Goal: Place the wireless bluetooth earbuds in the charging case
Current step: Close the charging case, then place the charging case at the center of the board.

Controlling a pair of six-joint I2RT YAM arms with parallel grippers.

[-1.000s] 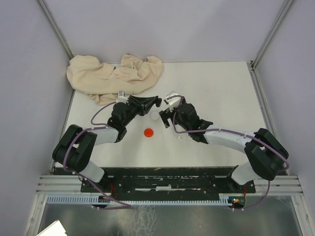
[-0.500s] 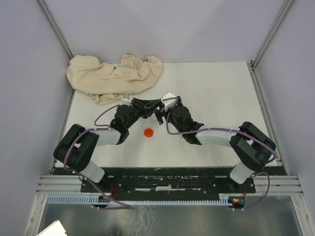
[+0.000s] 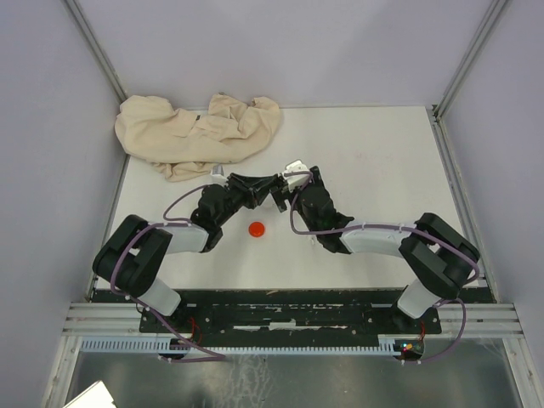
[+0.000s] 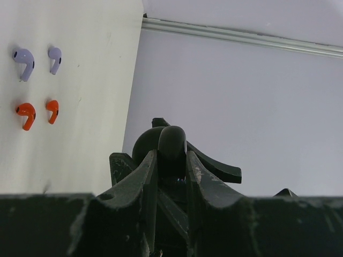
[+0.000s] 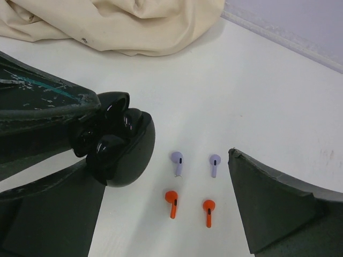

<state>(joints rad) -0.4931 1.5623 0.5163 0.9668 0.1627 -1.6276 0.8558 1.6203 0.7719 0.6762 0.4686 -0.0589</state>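
Noted closing-in since a second ago: left pincer [image 4: 171, 155] pinching case [image 5: 120, 144], right pincer [image 5: 166, 168] spread, facing purple earbuds [image 5: 177, 162] and red earbuds [image 5: 171, 202] on counter [image 5: 278, 96]. Suggests pickup imminent.

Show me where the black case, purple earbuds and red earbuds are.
black case [image 5: 131, 152], right wrist view, outer shell.
purple earbuds [image 5: 176, 158], right wrist view, one bud's head.
red earbuds [image 5: 171, 197], right wrist view, one bud's head.

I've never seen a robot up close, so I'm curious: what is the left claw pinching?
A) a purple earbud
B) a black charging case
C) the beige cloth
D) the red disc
B: the left gripper is shut on the black charging case, while the purple earbuds and red earbuds lie loose on the table.
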